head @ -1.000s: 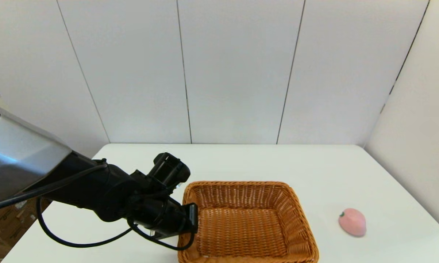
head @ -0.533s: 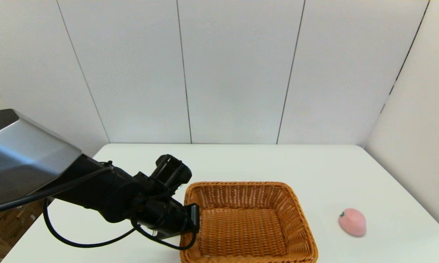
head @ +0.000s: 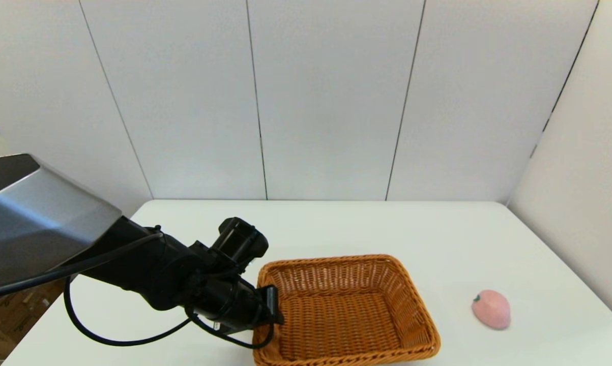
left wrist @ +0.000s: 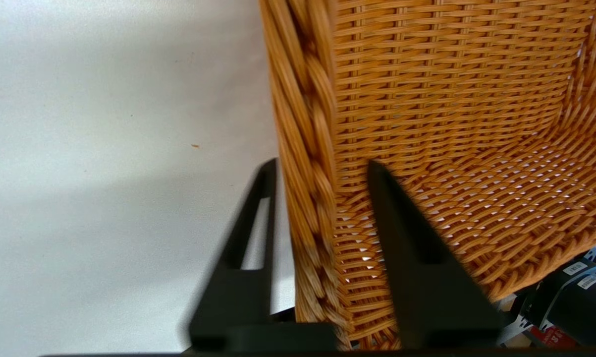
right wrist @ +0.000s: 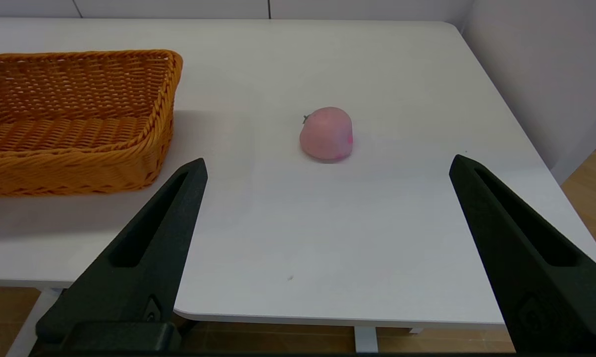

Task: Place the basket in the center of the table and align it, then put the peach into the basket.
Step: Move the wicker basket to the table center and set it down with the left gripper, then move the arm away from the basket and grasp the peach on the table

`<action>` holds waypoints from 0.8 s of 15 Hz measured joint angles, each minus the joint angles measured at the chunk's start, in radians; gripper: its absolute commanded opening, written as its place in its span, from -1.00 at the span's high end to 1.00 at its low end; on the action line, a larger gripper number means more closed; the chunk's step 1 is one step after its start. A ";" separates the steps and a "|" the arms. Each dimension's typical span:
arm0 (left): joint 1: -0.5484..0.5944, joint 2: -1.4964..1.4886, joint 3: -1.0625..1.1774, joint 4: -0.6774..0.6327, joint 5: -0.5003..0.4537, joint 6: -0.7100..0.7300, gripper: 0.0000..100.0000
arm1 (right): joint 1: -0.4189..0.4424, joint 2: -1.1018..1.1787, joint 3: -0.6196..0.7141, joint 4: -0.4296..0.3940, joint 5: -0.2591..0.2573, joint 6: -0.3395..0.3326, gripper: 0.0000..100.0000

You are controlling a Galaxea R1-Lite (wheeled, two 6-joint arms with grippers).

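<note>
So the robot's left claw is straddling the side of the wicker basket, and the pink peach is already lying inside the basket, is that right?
Not quite. The left gripper does straddle the wall of the basket, one finger inside and one outside. But the peach is not inside it: the head view shows it lying on the table, apart from the basket, on the robot's right.

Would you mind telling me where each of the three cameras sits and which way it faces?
Head view: above the table, facing forward and down; the left arm shows, its left gripper at the basket.
Left wrist view: behind the fingers, which straddle the basket's rim.
Right wrist view: off the table's near edge, open right gripper facing the peach.
Shared: head and right wrist views both show basket and peach.
</note>
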 measured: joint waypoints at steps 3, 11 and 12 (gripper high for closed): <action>0.004 -0.003 -0.001 0.000 0.004 0.002 -1.00 | 0.000 0.000 0.000 0.000 0.000 0.000 -1.00; 0.057 -0.329 -0.024 0.048 0.021 0.071 -1.00 | 0.000 0.000 0.000 0.000 0.000 -0.001 -1.00; 0.058 -0.397 -0.026 0.069 0.045 0.094 -1.00 | 0.000 0.000 0.000 0.000 0.000 -0.002 -1.00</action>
